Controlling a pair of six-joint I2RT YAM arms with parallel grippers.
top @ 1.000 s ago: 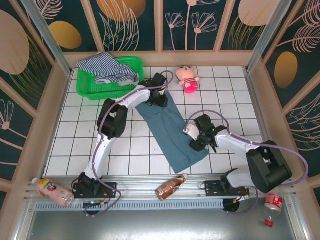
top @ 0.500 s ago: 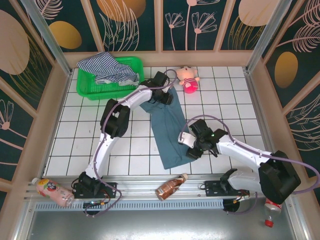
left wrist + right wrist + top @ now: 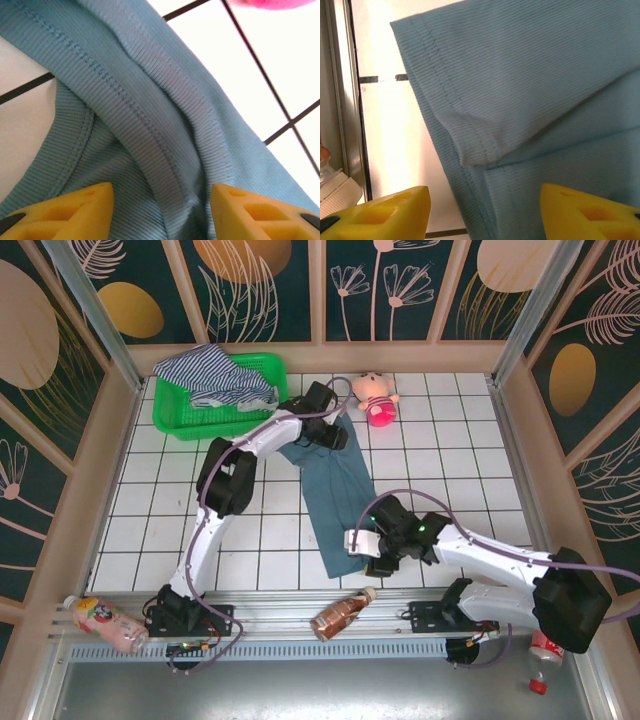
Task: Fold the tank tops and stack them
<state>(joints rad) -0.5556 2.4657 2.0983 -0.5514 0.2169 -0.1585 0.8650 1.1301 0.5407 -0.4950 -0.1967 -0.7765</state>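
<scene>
Between the parted fingers of our left gripper [image 3: 160, 200] lay the teal tank top [image 3: 335, 490], ungripped, the arm stretched far forward. Our right gripper [image 3: 485, 207], arm bent low, gaped over its hem, empty.

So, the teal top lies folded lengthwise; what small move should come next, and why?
Probably close the right gripper on the hem of the teal tank top. The left gripper at the neckline and the right gripper at the hem corner both stand open over loose cloth, so nothing is held.
</scene>
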